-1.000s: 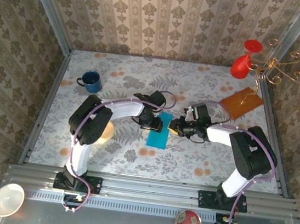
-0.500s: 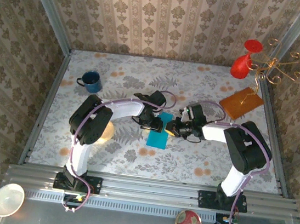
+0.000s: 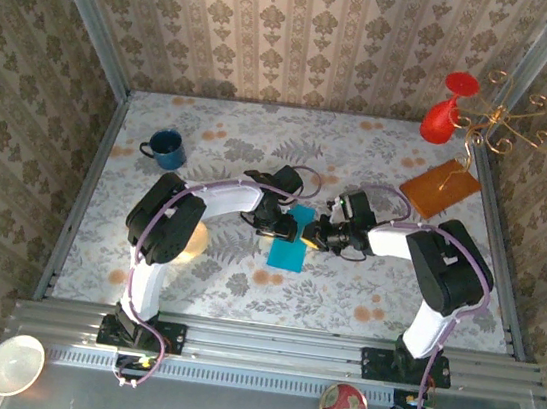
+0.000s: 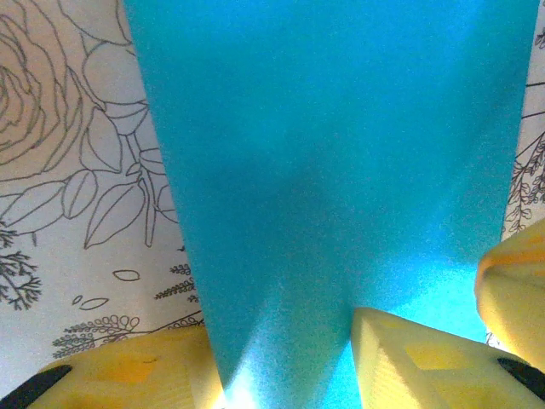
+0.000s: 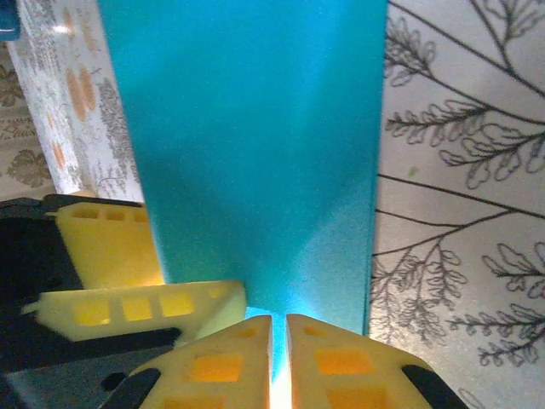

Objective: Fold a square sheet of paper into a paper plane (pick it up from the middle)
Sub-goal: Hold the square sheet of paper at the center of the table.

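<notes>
The table (image 3: 244,273), covered in a pale floral cloth and walled with patterned wallpaper, carries most of the things. The left arm (image 3: 165,223) and the right arm (image 3: 446,273) both bend inward so that their grippers meet at the middle of the table. There lies the square sheet of paper (image 3: 287,253), teal-blue and folded into a narrow strip that runs beneath the grippers toward the near edge. An orange-brown sheet (image 3: 441,188) lies well apart at the far right, and the stem of a gold wire candle stand (image 3: 507,120) comes down onto it. A red vase (image 3: 444,112) stands just beside the stand. A blue mug (image 3: 167,148) sits near the far left corner. On the grey ledge in front of the arm bases rest a white bowl (image 3: 13,364) and a red patterned dish (image 3: 343,407). The left gripper (image 4: 279,341) has its yellow fingers (image 4: 128,375) clearly parted, and the middle of the strip lies flat beneath them; whether they press it I cannot tell. The right gripper (image 5: 279,322) has its two fingers brought almost together, still closing just above the paper, just beside the left gripper's fingers.
</notes>
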